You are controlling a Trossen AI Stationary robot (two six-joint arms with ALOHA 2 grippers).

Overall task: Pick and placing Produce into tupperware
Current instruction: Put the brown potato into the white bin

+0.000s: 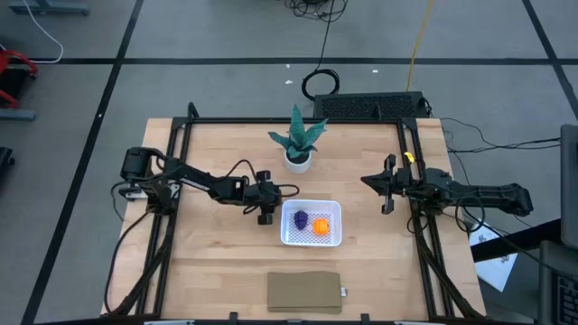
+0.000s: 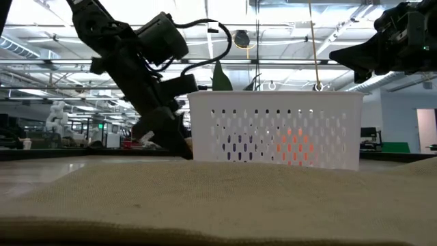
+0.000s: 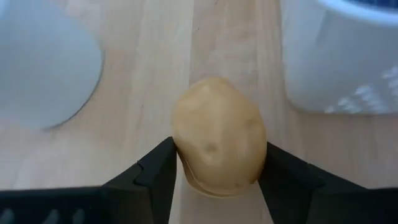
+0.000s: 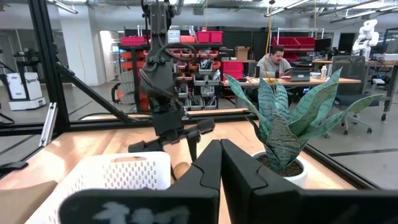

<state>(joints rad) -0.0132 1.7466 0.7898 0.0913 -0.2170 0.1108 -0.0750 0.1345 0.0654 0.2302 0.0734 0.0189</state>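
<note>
Tan-orange piece (image 3: 217, 137) pinched in left gripper (image 1: 265, 206), low over the wood table (image 1: 217, 253) just left of the tupperware (image 1: 312, 239). Purple lump (image 1: 299, 218) and orange ball (image 1: 320, 227) sit inside it. Right gripper (image 1: 386, 195) waits at table's right edge, fingers pressed together.

You get even bright overhead light on the table (image 1: 226, 262), soft faint shadows, ceiling lights (image 2: 287, 20) glaring behind a dark backlit arm in the low view, tan pad (image 2: 205, 205) blurry up close, white container (image 3: 348, 56) in focus.
</note>
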